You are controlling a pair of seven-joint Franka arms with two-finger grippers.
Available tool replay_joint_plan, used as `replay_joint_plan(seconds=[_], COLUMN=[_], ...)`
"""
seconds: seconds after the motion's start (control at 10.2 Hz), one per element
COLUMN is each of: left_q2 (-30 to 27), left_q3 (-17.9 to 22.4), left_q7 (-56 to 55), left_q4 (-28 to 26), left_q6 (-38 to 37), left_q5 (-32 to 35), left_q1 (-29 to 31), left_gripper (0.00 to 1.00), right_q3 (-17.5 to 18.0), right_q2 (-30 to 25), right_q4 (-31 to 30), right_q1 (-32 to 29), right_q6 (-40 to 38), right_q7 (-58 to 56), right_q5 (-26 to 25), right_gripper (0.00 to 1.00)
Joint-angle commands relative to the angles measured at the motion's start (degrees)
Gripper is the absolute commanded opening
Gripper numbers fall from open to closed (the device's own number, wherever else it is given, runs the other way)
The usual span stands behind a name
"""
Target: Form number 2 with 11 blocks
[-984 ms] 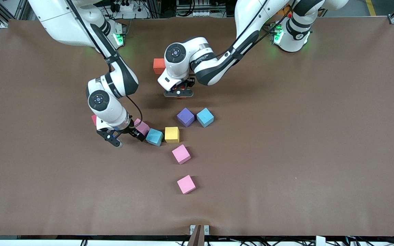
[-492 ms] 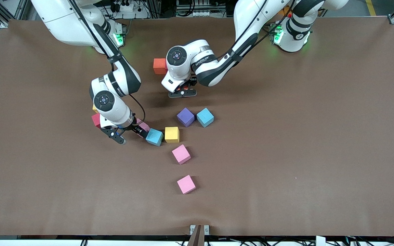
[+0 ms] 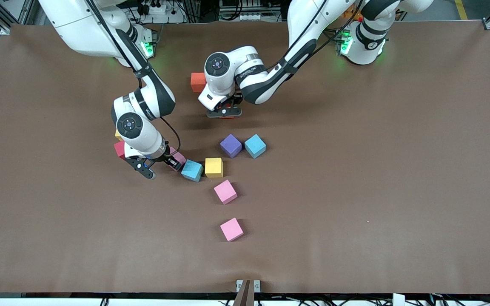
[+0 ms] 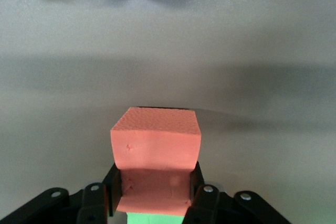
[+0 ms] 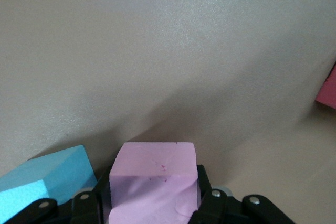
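Front view showed no digit yet formed: the blocks lay scattered about the middle of the table. A light blue block and a yellow block sat nearly touching, with a purple block and a second light blue block side by side a little farther from the camera. An orange block lay nearer the edge where the arms' bases stand. Two brighter pink cubes lay closer to the camera's edge.

The right arm reached down from its base, elbow bent, its wrist pointing at the table surface. The right gripper sat low at the table, just beside the first light blue block, with its fingers against both sides of the dull mauve-pink block; the right wrist view showed that cube filling the gap between them. A red block and a sliver of a yellowish block peeked out from under that arm's wrist.

The left arm stretched across toward the table's middle, forearm low, wrist bent downward. The left gripper hung above bare table beside the orange block, pinching a red-orange block down at the surface, with something green showing just beneath it in the left wrist view.
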Motion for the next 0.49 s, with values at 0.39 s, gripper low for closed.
replay_joint_plan(seconds=[0.39], left_q2=[1.25], left_q3=[0.14], left_q7=[-1.15], left_q4=[-0.4], left_q6=[0.97], left_q5=[4.61], left_q1=[-1.1], left_gripper=[0.4], right_q3=[3.23], right_q2=[-4.77], right_q4=[0.62], right_q1=[-2.32], right_q6=[-5.46], right_q7=[2.01], right_q5=[-0.81], right_gripper=[0.15])
